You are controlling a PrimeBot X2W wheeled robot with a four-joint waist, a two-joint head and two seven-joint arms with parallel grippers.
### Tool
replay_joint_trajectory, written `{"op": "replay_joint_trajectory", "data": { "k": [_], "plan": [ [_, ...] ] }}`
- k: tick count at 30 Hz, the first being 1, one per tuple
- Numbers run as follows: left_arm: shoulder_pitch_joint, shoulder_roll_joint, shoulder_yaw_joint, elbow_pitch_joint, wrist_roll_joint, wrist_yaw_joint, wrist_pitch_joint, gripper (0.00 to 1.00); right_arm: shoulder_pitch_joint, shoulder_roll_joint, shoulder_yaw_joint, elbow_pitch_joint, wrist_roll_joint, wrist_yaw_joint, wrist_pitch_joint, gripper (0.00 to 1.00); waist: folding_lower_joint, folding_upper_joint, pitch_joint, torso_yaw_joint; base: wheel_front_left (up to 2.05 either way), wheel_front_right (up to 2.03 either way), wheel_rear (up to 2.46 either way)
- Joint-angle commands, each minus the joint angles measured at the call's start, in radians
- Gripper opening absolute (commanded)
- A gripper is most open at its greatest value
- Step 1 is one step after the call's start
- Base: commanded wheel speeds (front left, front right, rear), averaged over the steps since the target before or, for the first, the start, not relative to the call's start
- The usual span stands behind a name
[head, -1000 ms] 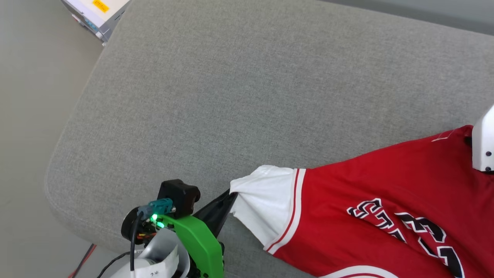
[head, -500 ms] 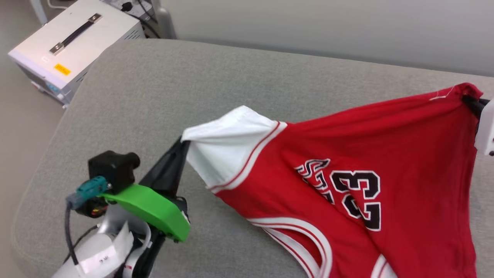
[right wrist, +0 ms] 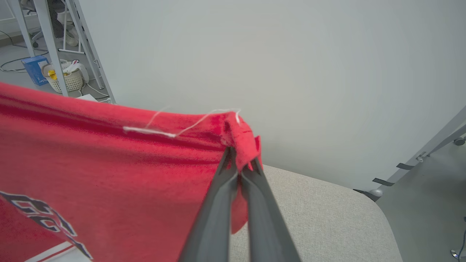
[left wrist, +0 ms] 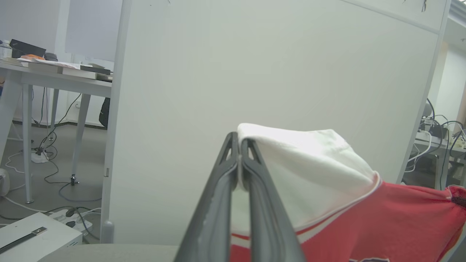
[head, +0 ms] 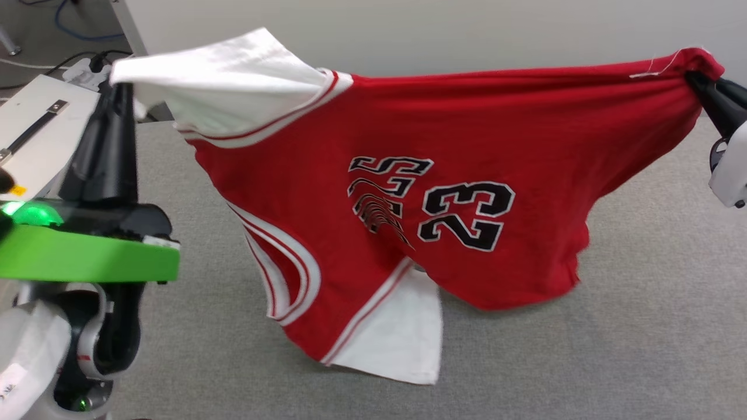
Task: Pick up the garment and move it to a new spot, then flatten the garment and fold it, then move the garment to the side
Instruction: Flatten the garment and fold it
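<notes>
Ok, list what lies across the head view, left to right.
Left gripper → shirt, with its white sleeve first and then the 23 → right gripper.
</notes>
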Motion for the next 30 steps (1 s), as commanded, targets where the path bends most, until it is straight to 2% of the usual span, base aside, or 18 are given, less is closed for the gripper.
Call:
{"op": "replay_joint_trajectory", "data": {
  "k": [1,6,10,15,24,30],
  "plan": [
    [-0.03,0.011,0.028,-0.01,-0.005,0.01,-0.015,0.0,-0.024,0.003,-0.005,-0.017,-0.004,-0.001,-0.009,0.0,0.0,0.0115,-0.008,-0.035,0.0,0.0,0.0],
    [-0.094,0.03,0.1,-0.024,-0.009,0.015,-0.041,0.0,-0.061,0.014,-0.02,-0.066,-0.011,-0.001,-0.023,0.0,0.0,0.0115,0.025,-0.054,0.0,0.0,0.0],
    [-0.189,0.022,0.161,-0.02,-0.058,0.004,-0.055,0.0,-0.103,0.017,-0.036,-0.092,-0.016,-0.001,-0.036,0.0,0.0,0.0115,0.076,-0.063,0.0,0.0,0.0],
    [-0.327,0.066,0.203,0.019,-0.071,-0.022,-0.041,0.0,-0.169,0.014,-0.049,-0.1,-0.028,-0.001,-0.056,0.0,0.0,0.0115,0.163,-0.068,0.0,0.0,0.0],
    [-0.629,0.147,0.16,0.17,-0.064,-0.089,0.05,0.0,-0.361,-0.026,-0.057,-0.039,-0.066,-0.001,-0.132,0.0,0.0,0.0115,0.37,-0.057,0.0,0.0,0.0],
    [-0.867,0.132,0.102,0.349,-0.082,-0.143,0.105,0.0,-0.525,-0.058,-0.022,0.08,-0.11,-0.001,-0.196,0.0,0.0,0.0115,0.481,-0.042,0.0,0.0,0.0]
  ]
}}
